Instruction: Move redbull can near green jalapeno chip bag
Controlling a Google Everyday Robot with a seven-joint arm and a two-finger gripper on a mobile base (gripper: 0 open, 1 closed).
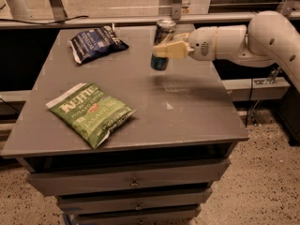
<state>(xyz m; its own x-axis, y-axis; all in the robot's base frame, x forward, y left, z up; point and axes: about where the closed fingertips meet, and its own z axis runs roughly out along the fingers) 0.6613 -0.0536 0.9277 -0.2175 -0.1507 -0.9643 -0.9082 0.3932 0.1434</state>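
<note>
The gripper (165,50) reaches in level over the far part of the table (192,116), its pale fingers (174,48) clamped around the middle of the can (164,30). The can stands upright in that grip, with its silver top above the fingers and its blue lower body below them. Its base seems to hang just clear of the tabletop, with a faint dark patch on the surface under it, though from this angle I cannot be sure it is off the table. Behind the gripper the white arm (243,39) runs back past the table's edge, wrist first, then a thick rounded link.

The green bag (90,111) lies flat well apart from the gripper, out past the fingertips and toward the table's near edge, close to the front corner. Its white lettering faces up and it sits askew to the table's edges. A wide stretch of tabletop lies between it and the can.

The blue bag (96,43) lies flat straight out beyond the fingertips, about level with the gripper, near the far corner. It is nearer the can than the green bag is, yet apart from it. Under the tabletop, below and forward of the gripper, sit three stacked drawers (133,184).
</note>
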